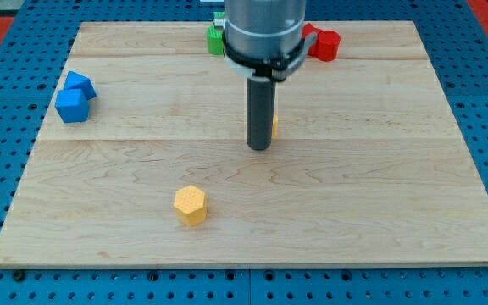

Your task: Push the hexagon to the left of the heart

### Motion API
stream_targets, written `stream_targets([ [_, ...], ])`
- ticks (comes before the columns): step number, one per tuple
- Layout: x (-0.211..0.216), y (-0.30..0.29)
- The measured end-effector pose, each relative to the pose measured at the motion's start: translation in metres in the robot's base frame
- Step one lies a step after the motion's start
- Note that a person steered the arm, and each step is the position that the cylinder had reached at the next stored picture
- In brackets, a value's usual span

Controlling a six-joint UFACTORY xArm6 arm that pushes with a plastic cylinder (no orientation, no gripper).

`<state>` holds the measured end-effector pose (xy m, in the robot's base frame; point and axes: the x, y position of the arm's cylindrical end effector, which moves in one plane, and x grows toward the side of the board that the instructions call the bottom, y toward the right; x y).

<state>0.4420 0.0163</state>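
My tip [259, 147] rests near the counter's [379, 203] middle, with no gripper to report. A yellow block [274, 126], shape hidden, peeks out just behind the rod. The yellow hexagon [191, 204] sits well apart, toward the view's bottom left.

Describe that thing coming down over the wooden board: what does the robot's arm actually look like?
From the view's top hangs a wide, light grey metal cylinder with a dark band around its lower edge. Below it a straight, dark, round rod sticks down, much thinner than the cylinder. My tip is its blunt, flat end. No fingers, cables or markings show.
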Motion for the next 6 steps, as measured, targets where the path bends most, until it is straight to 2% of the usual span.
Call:
stream_targets([
  [1, 0.025, 0.038],
  [2, 0.106, 0.039],
  [3, 0.132, -0.046],
  [4, 0.132, -0.122],
  [5, 0.123, -0.158],
  [6, 0.109, -0.122],
])
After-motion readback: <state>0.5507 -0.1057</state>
